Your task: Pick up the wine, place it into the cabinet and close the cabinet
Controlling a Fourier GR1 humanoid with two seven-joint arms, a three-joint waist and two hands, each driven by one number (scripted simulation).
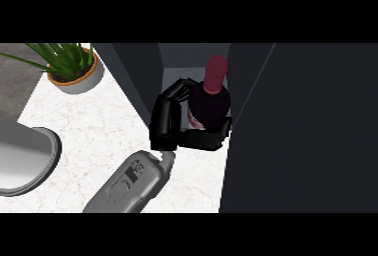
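Dark red wine bottle upright at cabinet opening, over white marble counter. Left hand curled round bottle body. Risk, judged: bottle clipping open door or side wall, tipping on release; door blocked if arm in opening.

A: State the hand position.

B: One hand is at the open cabinet, fingers curled round the wine bottle — upright, red cap uppermost, inside the cabinet opening. It belongs to the left arm.

A: Other items?

B: On the pale marbled surface — a potted plant at the far left, and a grey rounded container at the left edge.
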